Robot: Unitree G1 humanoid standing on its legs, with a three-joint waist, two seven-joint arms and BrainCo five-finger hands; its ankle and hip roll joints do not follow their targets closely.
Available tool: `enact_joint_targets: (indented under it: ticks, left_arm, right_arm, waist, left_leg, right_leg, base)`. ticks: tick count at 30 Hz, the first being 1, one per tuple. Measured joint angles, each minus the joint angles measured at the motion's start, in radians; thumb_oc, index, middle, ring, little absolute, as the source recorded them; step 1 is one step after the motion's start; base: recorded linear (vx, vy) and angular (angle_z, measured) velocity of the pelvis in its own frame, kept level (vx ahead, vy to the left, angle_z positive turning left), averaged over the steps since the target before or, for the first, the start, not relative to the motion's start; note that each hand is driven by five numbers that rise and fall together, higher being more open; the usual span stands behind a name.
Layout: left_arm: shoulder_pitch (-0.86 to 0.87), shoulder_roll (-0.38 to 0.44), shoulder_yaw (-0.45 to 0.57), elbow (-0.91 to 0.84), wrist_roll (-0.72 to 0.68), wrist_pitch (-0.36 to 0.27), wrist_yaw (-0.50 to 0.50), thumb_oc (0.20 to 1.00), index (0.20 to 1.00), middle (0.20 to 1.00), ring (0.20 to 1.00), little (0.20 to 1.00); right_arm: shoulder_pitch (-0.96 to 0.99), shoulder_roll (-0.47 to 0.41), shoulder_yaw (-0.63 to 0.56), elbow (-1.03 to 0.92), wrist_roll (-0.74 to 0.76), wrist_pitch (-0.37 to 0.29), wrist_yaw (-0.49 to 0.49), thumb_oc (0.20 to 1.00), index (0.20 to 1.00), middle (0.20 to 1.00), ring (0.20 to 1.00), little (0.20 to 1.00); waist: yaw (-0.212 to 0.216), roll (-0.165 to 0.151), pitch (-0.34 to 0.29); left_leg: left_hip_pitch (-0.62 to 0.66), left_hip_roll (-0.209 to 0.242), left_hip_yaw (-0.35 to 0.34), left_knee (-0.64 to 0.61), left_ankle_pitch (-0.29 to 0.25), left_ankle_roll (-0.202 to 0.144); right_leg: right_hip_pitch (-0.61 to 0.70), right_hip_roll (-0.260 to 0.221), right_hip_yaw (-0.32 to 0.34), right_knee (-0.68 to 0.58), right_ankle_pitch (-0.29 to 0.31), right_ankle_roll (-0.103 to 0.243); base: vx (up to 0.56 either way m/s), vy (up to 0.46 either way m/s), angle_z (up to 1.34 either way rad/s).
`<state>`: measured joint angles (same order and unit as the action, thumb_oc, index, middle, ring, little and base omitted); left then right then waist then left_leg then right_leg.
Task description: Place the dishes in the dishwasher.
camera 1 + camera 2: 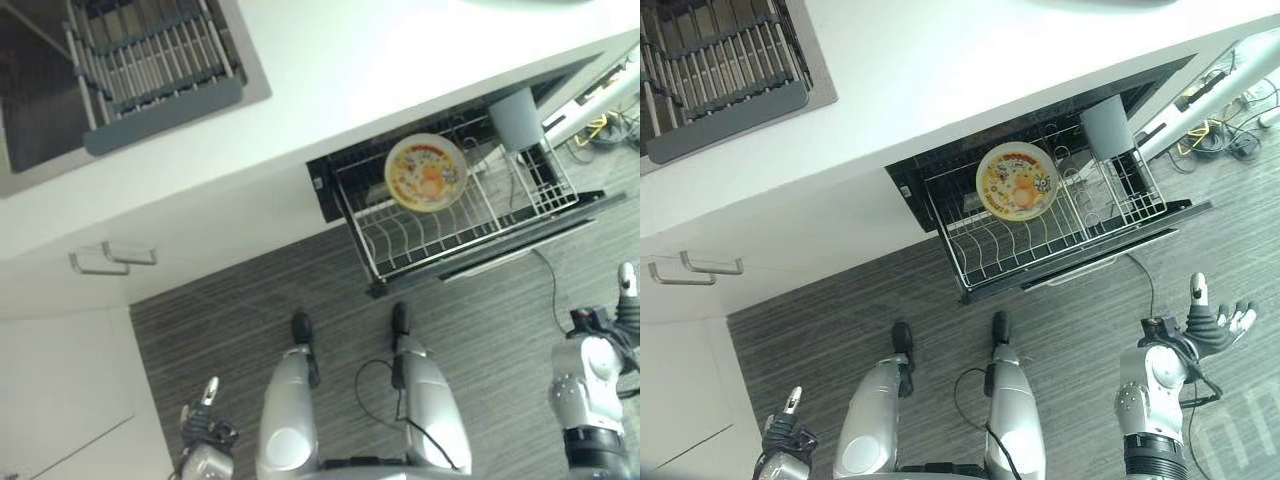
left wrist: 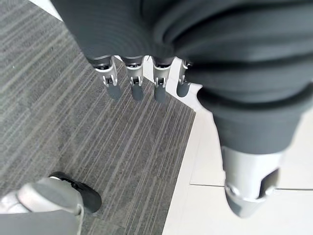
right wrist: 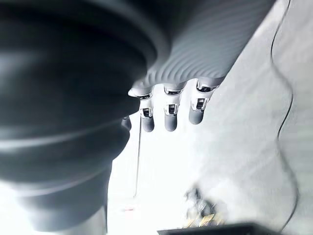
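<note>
A round yellow plate (image 1: 1017,181) with a colourful cartoon print was seen standing tilted in the wire rack (image 1: 1040,235) of the pulled-out dishwasher drawer, right of centre in the upper half of the frame. A grey cup (image 1: 1107,126) stood in the rack just right of it. The left hand (image 2: 137,78) at lower left and the right hand (image 1: 1215,322) at lower right were held low with fingers straight and apart, nothing gripped.

A white desk (image 1: 330,70) runs across the upper part, with a sink (image 1: 40,100) and a grey dish rack (image 1: 155,60) at its left end. Under its front edge the dishwasher rack (image 1: 460,215) is pulled out over the striped floor (image 1: 240,300). A yellow plate (image 1: 426,172) stands on edge in the rack, a grey cup (image 1: 516,118) near it toward the rack's right end. The left hand (image 1: 205,425) hangs low at the bottom edge, the right hand (image 1: 625,290) at the right edge.
</note>
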<state>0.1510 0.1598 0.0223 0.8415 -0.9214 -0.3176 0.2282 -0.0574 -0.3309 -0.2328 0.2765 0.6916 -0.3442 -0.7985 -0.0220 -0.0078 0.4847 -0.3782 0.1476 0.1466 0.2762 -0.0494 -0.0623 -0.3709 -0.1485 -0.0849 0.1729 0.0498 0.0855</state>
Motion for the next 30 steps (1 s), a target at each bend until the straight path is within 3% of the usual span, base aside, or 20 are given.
enact_joint_targets:
  ticks: [1,4,5,6,7,10,12,16,21,25,30]
  left_arm:
    - [-0.005,0.000,-0.014,0.014,0.000,-0.001,0.000,1.000,1.000,1.000,1.000,1.000]
    - [-0.049,0.007,-0.025,0.073,-0.001,0.000,-0.004,1.000,1.000,1.000,1.000,1.000]
    - [-0.051,0.008,-0.025,0.075,-0.001,-0.002,-0.009,1.000,1.000,1.000,1.000,1.000]
    - [-0.057,0.009,-0.025,0.085,-0.001,-0.006,-0.016,1.000,1.000,1.000,1.000,1.000]
    - [-0.066,0.010,-0.025,0.098,-0.001,-0.010,-0.020,1.000,1.000,1.000,1.000,1.000]
    - [-0.079,0.008,-0.035,0.076,-0.001,0.008,0.010,1.000,1.000,1.000,1.000,1.000]
    - [-0.115,0.036,-0.072,-0.077,-0.003,0.098,0.110,1.000,1.000,1.000,1.000,1.000]
    - [-0.214,0.111,-0.062,-0.030,-0.023,0.157,0.207,1.000,1.000,1.000,1.000,1.000]
    - [-0.254,0.112,-0.064,0.005,-0.041,0.198,0.265,1.000,1.000,1.000,1.000,1.000]
    - [-0.257,0.113,-0.061,0.023,-0.041,0.221,0.303,1.000,1.000,1.000,1.000,1.000]
    - [-0.246,0.117,-0.060,0.056,-0.038,0.261,0.350,1.000,1.000,1.000,1.000,1.000]
  right_arm:
    - [-0.016,0.019,0.004,0.062,0.036,-0.016,0.007,1.000,1.000,1.000,1.000,1.000]
    - [-0.089,0.086,0.030,0.269,0.368,-0.027,0.172,1.000,1.000,1.000,1.000,1.000]
    - [-0.102,0.095,0.039,0.288,0.451,-0.018,0.232,0.539,0.539,0.539,0.539,0.539]
    - [-0.119,0.098,0.068,0.328,0.554,-0.003,0.293,0.275,0.275,0.275,0.275,0.275]
    - [-0.129,0.106,0.077,0.343,0.652,0.019,0.353,0.200,0.200,0.200,0.200,0.200]
    - [-0.153,0.146,0.100,0.371,0.878,0.088,0.485,0.200,0.200,0.200,0.200,0.200]
    - [-0.125,0.171,0.147,0.295,1.020,0.175,0.510,0.200,0.200,0.200,0.200,0.200]
    - [-0.114,0.140,0.144,0.287,1.097,0.266,0.553,0.200,0.200,0.200,0.200,0.200]
    - [-0.111,0.105,0.146,0.307,1.067,0.345,0.597,0.200,0.200,0.200,0.200,0.200]
    - [-0.140,0.058,0.146,0.307,0.970,0.420,0.599,0.200,0.200,0.200,0.200,0.200]
    - [-0.186,-0.006,0.150,0.332,0.895,0.468,0.556,0.200,0.200,0.200,0.200,0.200]
  waist:
    - [0.000,0.001,0.000]
    - [0.006,0.012,0.006]
    - [0.008,0.016,0.006]
    - [0.009,0.019,0.005]
    - [0.017,0.023,0.005]
    - [0.028,0.035,0.004]
    - [0.029,0.032,-0.001]
    - [-0.002,0.007,-0.061]
    - [-0.002,-0.029,-0.103]
    - [0.005,-0.037,-0.110]
    - [0.022,-0.046,-0.131]
  left_leg:
    - [-0.006,-0.001,-0.001,-0.001,0.003,0.001]
    - [-0.002,-0.005,-0.007,-0.018,0.021,-0.005]
    - [0.000,-0.006,-0.008,-0.020,0.023,-0.005]
    - [0.005,-0.007,-0.010,-0.027,0.024,-0.005]
    - [0.013,-0.008,-0.011,-0.031,0.028,-0.004]
    - [0.031,-0.010,-0.026,-0.031,0.028,-0.005]
    - [0.061,-0.025,-0.026,-0.026,0.016,0.004]
    - [0.043,-0.017,-0.022,0.012,-0.008,0.000]
    - [0.028,0.004,-0.025,0.044,-0.016,-0.012]
    - [0.042,0.012,-0.032,0.057,-0.026,-0.015]
    - [0.067,0.019,-0.060,0.070,-0.046,-0.024]
  right_leg:
    - [-0.009,0.000,-0.001,0.004,-0.001,-0.001]
    - [-0.010,-0.001,-0.009,0.005,0.000,0.001]
    - [-0.008,-0.002,-0.009,0.005,0.000,0.001]
    - [-0.003,-0.002,-0.012,0.005,0.000,0.001]
    - [0.002,-0.003,-0.012,0.005,-0.001,0.001]
    - [0.020,-0.004,-0.027,0.021,-0.017,-0.006]
    - [0.014,-0.022,-0.012,0.101,-0.068,-0.003]
    - [-0.012,-0.019,0.001,0.132,-0.082,-0.001]
    - [-0.018,-0.001,-0.001,0.146,-0.083,0.000]
    - [0.009,0.005,-0.011,0.144,-0.092,-0.014]
    - [0.058,0.011,-0.032,0.143,-0.099,-0.011]
  base:
    - [0.00,-0.064,0.05]
    - [0.00,-0.066,0.08]
    - [0.02,-0.068,0.05]
    - [0.02,-0.049,0.04]
    - [0.05,-0.030,0.05]
    - [0.12,0.029,0.13]
    - [0.13,0.032,0.08]
    - [0.07,-0.010,-0.10]
    - [0.08,-0.031,-0.05]
    - [0.12,-0.073,0.04]
    - [0.17,-0.084,0.08]
